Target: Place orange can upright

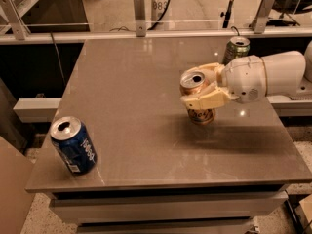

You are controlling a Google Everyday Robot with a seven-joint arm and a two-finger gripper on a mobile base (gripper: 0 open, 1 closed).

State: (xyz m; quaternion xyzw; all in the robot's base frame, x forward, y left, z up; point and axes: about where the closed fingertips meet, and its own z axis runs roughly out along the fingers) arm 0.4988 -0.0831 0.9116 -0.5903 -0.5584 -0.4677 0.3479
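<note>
The gripper (195,86) enters from the right of the frame, its jaws closed around the upper body of the orange can (201,115). The can stands upright, right of center on the tabletop (131,91). Whether its base touches the surface cannot be told. A blue can (73,145) stands at lower left. A green can (236,48) stands at upper right.

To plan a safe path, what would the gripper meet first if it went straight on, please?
The gripper, over the table, clasps the orange can, so that comes first. Beyond it the way looks free; the blue can seems off that line, nearer the front.
</note>
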